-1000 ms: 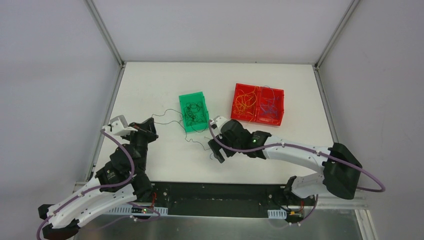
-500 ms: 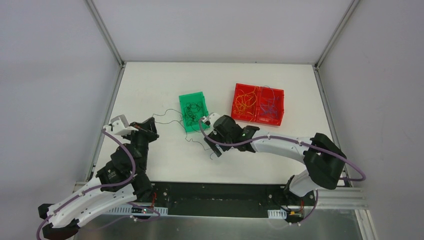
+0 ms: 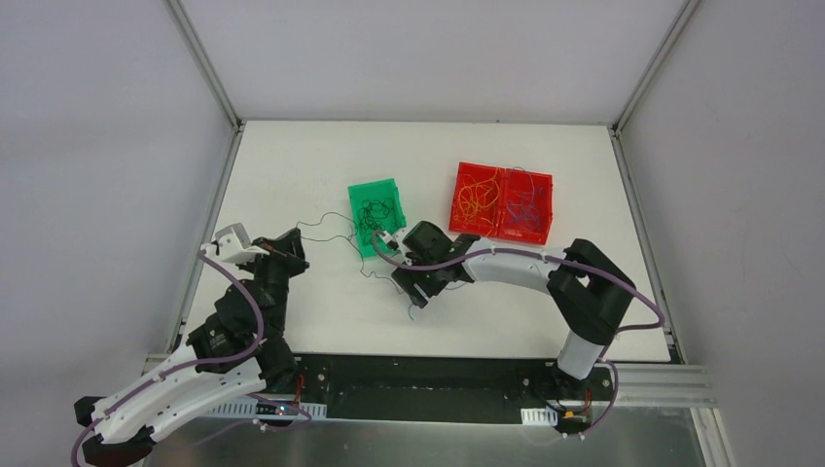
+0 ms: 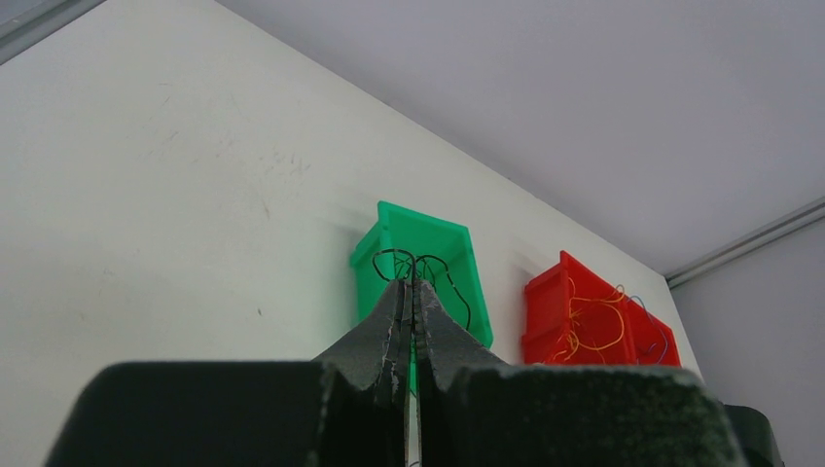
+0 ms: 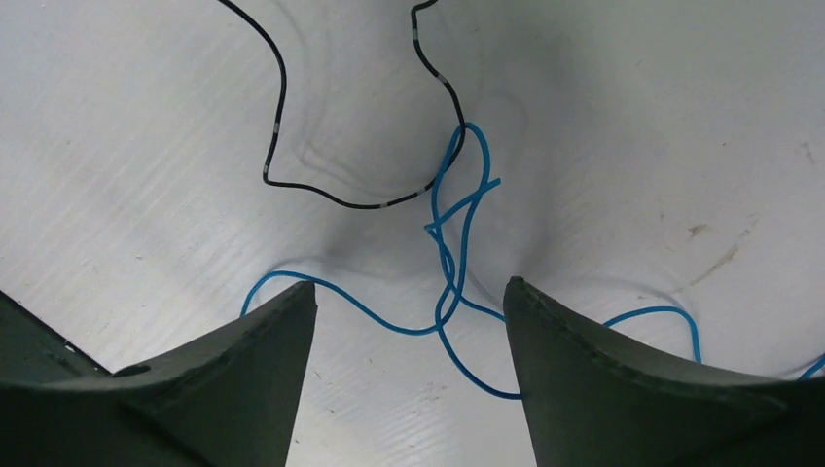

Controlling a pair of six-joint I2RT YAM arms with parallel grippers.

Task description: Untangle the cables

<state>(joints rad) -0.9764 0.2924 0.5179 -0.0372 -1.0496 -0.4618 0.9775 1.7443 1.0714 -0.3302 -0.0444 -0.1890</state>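
My left gripper [image 3: 294, 249] is shut on a thin black cable [image 3: 326, 226] that runs right to a tangle of black cables in the green bin [image 3: 362, 195]. In the left wrist view the shut gripper [image 4: 410, 285] pinches that black cable [image 4: 440, 265] in front of the green bin [image 4: 457, 243]. My right gripper [image 3: 415, 284] is open and low over the table, just in front of the green bin. In the right wrist view a twisted blue cable [image 5: 453, 255] lies between the open gripper [image 5: 410, 284], with a black cable [image 5: 277, 126] beyond it.
A red two-part bin [image 3: 499, 173] stands right of the green one, with orange cables [image 3: 477, 199] in its left part and blue ones [image 3: 526, 209] in its right part. It also shows in the left wrist view [image 4: 545, 292]. White walls and a metal frame enclose the table.
My right gripper has moved left towards the green bin, and its elbow has swung inward. The left arm and its black cable have not moved.
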